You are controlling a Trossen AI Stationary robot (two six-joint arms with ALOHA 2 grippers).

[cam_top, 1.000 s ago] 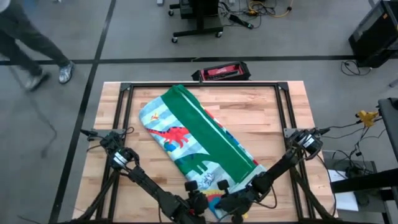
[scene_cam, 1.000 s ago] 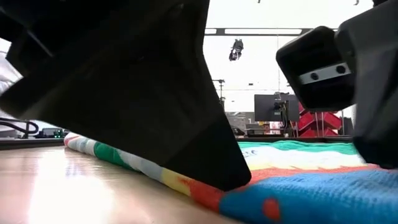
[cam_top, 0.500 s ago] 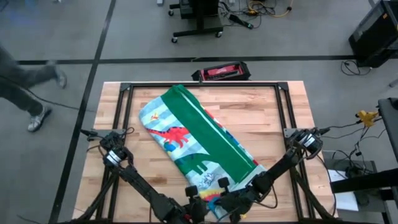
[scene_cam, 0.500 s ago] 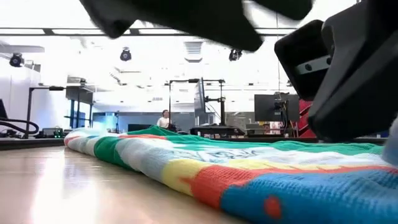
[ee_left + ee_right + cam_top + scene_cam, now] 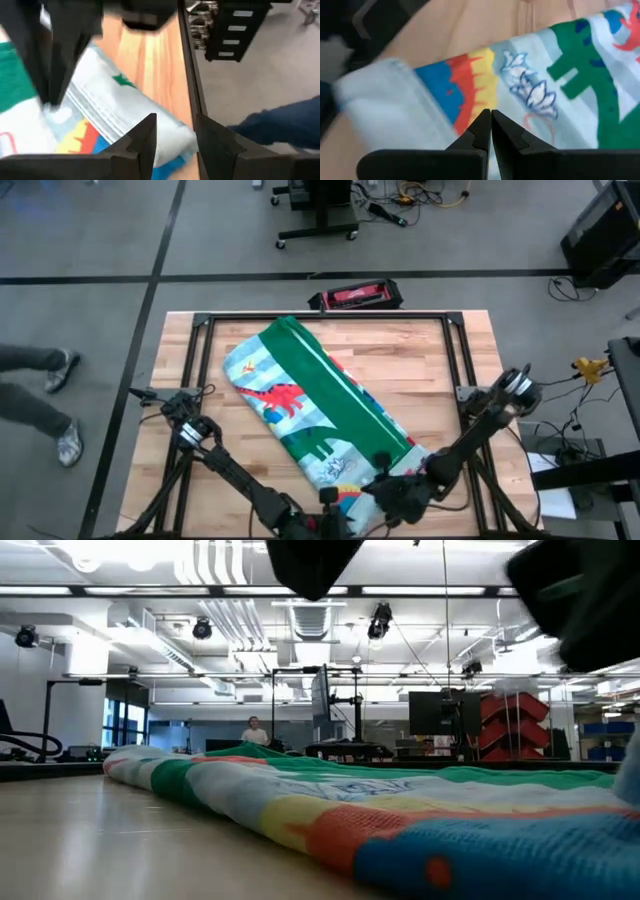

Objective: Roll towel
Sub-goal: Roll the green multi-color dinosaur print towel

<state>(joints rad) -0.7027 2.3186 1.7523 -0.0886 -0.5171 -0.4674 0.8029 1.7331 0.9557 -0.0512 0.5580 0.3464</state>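
The towel (image 5: 320,405) lies folded in a long band that runs slantwise from the table's far left to its near right. Its green border faces up along one side and dinosaur print along the other. Its near end (image 5: 420,840) rests flat on the wood. My left gripper (image 5: 172,137) is open and hangs above the towel's near corner (image 5: 170,140) at the table's near edge (image 5: 322,520). My right gripper (image 5: 491,120) is shut and empty. It (image 5: 388,492) is raised above the printed near end (image 5: 470,80), just right of my left gripper.
A dark metal frame (image 5: 455,360) runs around the table top. A red and black box (image 5: 355,295) lies beyond the far edge. A person walks on the floor to the left (image 5: 30,400). Bare wood (image 5: 420,370) shows to the right of the towel.
Both grippers have risen from the towel's near end, the left first and then the right, which has also shifted a little toward the table's right edge. The towel lies flat where it was.
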